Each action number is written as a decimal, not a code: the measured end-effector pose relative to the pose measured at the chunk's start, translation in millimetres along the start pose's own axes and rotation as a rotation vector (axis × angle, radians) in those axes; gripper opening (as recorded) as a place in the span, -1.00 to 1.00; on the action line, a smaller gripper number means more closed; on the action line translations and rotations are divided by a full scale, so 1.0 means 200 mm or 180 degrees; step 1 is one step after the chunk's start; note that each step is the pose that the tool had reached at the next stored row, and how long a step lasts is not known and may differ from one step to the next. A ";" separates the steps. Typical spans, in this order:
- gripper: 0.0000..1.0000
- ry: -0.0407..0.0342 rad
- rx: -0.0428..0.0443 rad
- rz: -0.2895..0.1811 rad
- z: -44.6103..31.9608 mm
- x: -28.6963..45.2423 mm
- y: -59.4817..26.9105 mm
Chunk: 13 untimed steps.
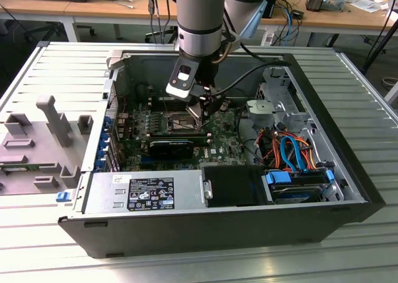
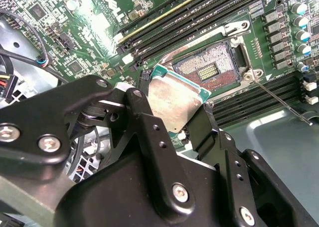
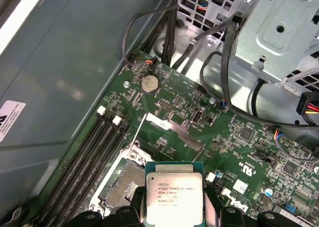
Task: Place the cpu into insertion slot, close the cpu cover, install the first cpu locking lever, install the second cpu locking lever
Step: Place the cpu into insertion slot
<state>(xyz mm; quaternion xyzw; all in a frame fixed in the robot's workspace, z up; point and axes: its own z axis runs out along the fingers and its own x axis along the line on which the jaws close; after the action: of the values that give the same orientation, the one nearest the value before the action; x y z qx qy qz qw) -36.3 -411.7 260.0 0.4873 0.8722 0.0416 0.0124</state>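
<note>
My gripper is shut on the cpu, a small square chip with a dull silver top and a green rim, gripped by two opposite edges. It hangs tilted just above and beside the insertion slot, whose brownish centre lies bare inside its silvery frame. In the first wrist view the cpu sits between the black fingers, partly over the insertion slot. The cpu cover stands swung up, off the socket. A thin locking lever sticks out, unlatched. In the exterior view the gripper hovers over the green motherboard.
Long black memory slots run along the socket. A metal drive cage and orange and blue cables fill the case on the exterior view's right. The power supply lies along the front. A grey fixture sits outside the case.
</note>
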 end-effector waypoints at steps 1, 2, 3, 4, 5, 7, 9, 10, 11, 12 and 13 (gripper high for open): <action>0.09 0.0000 0.0000 0.0003 0.000 0.000 0.000; 0.09 -0.0001 0.0000 0.0006 0.000 0.000 0.000; 0.09 -0.0001 0.0000 0.0010 0.000 0.000 0.000; 0.09 -0.0001 0.0000 0.0014 0.000 0.000 0.000; 0.09 -0.0001 0.0000 0.0016 0.001 0.000 0.000; 0.09 -0.0002 0.0000 0.0021 0.001 0.000 0.000; 0.09 -0.0002 -0.0001 0.0027 0.001 0.000 0.000; 0.09 -0.0003 -0.0001 0.0031 0.001 0.000 0.000; 0.09 -0.0003 -0.0001 0.0033 0.001 0.000 0.000; 0.09 -0.0003 -0.0001 0.0035 0.001 0.000 0.000; 0.09 -0.0003 -0.0001 0.0038 0.001 0.000 0.000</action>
<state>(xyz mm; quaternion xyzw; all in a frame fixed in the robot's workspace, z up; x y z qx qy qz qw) -36.3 -411.7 259.8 0.4925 0.8693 0.0415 0.0127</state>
